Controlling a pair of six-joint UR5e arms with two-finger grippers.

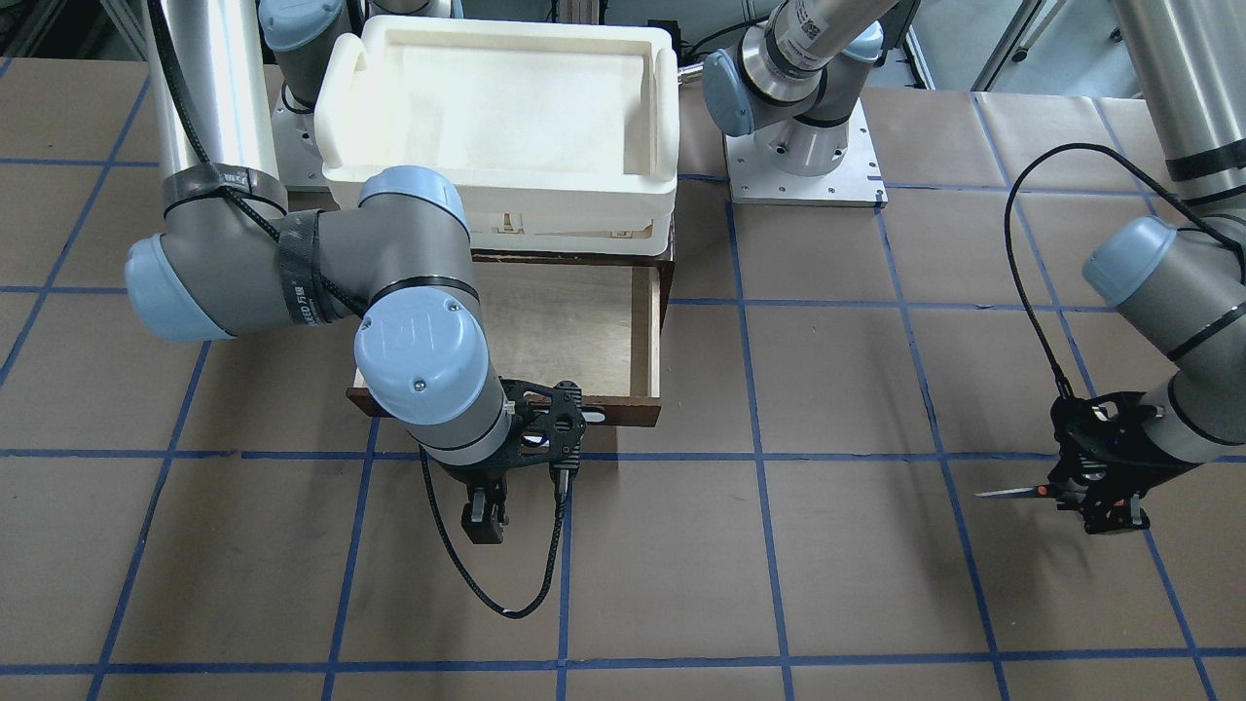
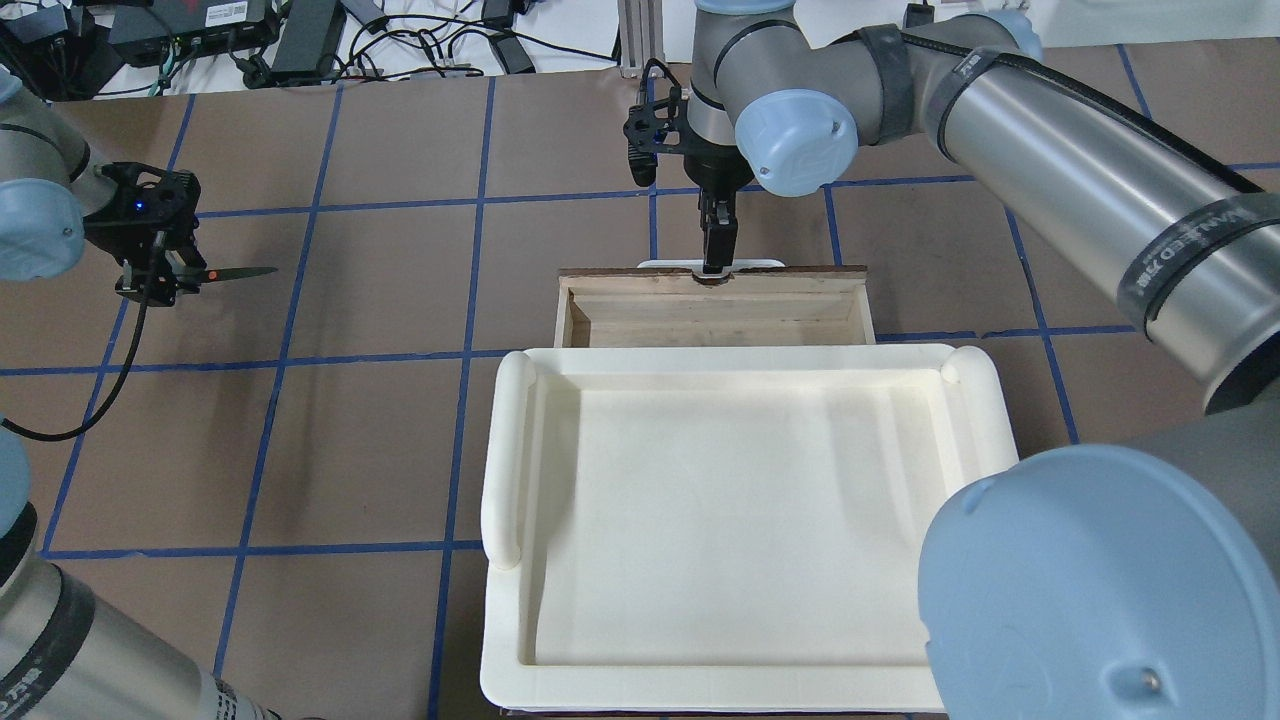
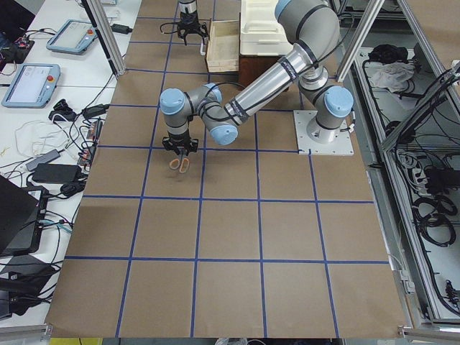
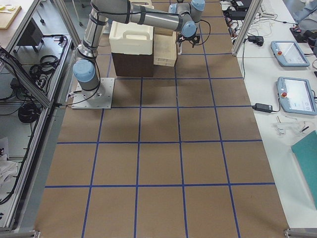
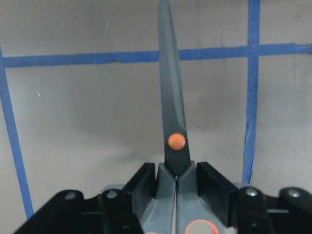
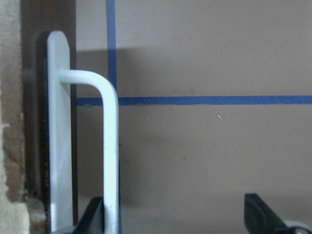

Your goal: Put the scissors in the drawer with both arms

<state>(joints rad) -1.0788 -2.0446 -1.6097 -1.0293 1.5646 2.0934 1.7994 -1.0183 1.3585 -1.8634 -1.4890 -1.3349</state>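
My left gripper point(image 2: 160, 270) is shut on the scissors point(image 2: 238, 272) and holds them level above the table, far to the left of the drawer. The left wrist view shows the dark blade and orange pivot dot point(image 5: 176, 141) sticking out between the fingers. The drawer point(image 2: 715, 318) is pulled open, its pale plywood inside point(image 1: 574, 321) empty. My right gripper point(image 2: 716, 240) hangs just in front of the dark drawer front point(image 1: 623, 414). In the right wrist view its fingers point(image 6: 261, 214) stand wide apart, with the white bar handle point(image 6: 109, 146) beside the left one.
A white tray-like box point(image 2: 510, 450) sits on top of the cabinet above the drawer and also shows in the front view point(image 1: 662, 117). Brown paper with a blue tape grid covers the table. The right arm's elbow point(image 1: 419, 360) hangs over the drawer's left part.
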